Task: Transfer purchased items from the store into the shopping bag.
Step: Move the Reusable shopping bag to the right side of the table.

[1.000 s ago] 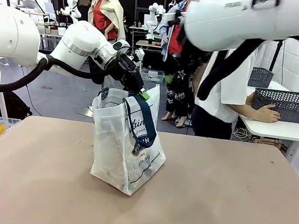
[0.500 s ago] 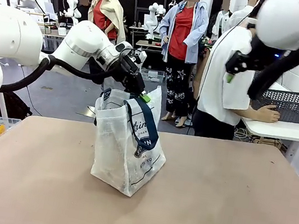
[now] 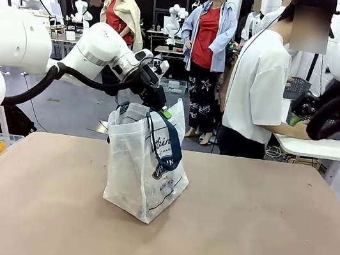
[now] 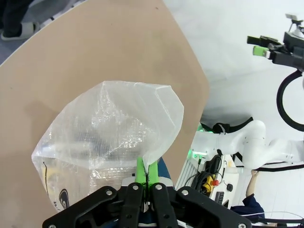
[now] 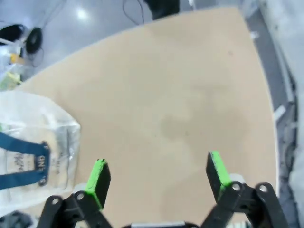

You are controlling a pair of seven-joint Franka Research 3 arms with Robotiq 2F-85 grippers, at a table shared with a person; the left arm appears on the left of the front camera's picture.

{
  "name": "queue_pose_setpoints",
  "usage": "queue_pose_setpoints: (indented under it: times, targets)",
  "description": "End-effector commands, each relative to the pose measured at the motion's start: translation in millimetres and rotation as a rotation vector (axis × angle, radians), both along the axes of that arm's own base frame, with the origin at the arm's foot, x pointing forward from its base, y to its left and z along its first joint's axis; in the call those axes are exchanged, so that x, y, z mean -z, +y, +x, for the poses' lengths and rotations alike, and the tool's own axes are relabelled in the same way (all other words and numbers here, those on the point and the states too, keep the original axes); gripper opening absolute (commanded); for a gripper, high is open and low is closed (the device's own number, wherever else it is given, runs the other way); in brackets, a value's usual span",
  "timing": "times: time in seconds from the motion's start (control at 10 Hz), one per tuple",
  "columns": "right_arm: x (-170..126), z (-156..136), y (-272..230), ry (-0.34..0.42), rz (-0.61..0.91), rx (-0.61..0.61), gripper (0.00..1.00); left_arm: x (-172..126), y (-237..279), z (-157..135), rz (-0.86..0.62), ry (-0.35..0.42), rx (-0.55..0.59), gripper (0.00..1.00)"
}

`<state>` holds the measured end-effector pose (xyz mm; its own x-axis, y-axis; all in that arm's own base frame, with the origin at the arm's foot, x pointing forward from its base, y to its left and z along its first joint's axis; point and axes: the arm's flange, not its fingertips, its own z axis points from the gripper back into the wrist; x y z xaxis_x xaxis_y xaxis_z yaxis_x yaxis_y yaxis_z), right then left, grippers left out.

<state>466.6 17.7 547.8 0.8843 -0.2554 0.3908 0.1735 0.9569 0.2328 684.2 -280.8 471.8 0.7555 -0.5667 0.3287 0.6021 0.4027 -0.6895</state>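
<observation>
Matte tan desk [image 3: 257, 232] with a smooth, bare top, and behind it a busy workshop room with grey floor. On the left side, the left tool [image 3: 159, 104] is pinched fully closed on the top rim of the shopping bag [image 3: 145, 162], which hangs right below it and stands upright on the desk (crinkly see-through white plastic, boxy shape, navy strap handles looping down its front). From the wrist camera the green pads [image 4: 141, 167] clamp the thin film edge. Over to the right, the right tool [image 5: 156, 175] is spread wide with nothing in it, hovering above the desk well clear of the bag, near a person [image 3: 261, 84] in a white shirt.
</observation>
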Motion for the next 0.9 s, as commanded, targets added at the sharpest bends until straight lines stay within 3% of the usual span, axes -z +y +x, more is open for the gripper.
queue_pose_setpoints:
  times: [0.0,0.3,0.4,0.8]
  targets:
    - [19,-6,-12,-0.012,0.095,0.075,1.00,1,-2,5,0.060,0.000,-0.014,0.00]
    - [35,-5,-24,-0.007,0.132,0.119,1.00,1,-3,5,0.072,-0.013,-0.024,0.00]
    - [29,-4,-26,0.023,0.096,0.094,1.00,1,-3,6,0.072,-0.014,-0.023,0.00]
    - [29,-4,-26,0.023,0.096,0.094,1.00,2,-8,3,0.108,-0.049,-0.029,0.00]
